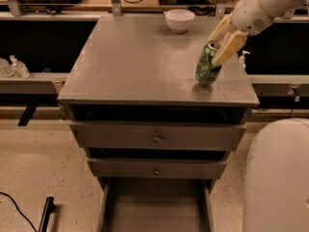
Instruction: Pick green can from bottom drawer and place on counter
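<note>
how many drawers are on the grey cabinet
3: upper grey knobbed drawer, middle knobbed drawer, bottom open tray drawer. Gripper grips tilted green patterned can over grey counter.

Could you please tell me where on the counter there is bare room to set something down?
The counter is bare across its left half as pictured and its front middle, from the white bowl at the back edge forward. The right front is crowded: the gripper holds the green can there.
</note>
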Controlling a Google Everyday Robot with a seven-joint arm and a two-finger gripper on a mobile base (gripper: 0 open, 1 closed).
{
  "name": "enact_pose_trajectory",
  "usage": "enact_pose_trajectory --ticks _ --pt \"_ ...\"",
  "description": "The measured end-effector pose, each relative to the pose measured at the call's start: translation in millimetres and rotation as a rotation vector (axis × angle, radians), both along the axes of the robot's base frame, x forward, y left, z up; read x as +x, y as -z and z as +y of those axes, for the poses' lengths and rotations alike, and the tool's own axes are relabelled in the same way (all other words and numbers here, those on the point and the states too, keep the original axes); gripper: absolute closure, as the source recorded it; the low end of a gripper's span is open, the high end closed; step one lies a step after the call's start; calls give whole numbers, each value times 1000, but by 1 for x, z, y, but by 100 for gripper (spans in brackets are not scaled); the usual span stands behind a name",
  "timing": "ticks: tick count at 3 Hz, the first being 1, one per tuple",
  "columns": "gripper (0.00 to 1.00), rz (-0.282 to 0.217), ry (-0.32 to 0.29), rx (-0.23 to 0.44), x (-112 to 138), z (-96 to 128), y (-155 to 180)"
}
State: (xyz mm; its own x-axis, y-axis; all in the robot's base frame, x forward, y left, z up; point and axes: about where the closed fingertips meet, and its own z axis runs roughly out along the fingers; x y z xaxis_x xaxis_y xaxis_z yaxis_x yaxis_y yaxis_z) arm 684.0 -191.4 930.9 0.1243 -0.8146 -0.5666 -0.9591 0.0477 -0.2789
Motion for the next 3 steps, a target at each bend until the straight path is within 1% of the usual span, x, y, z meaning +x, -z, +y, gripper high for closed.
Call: enact_pose_trajectory --ticks 1,3 --pt "82 4 9 -70 13 3 9" --pt "36 -41 35 -57 32 10 10"
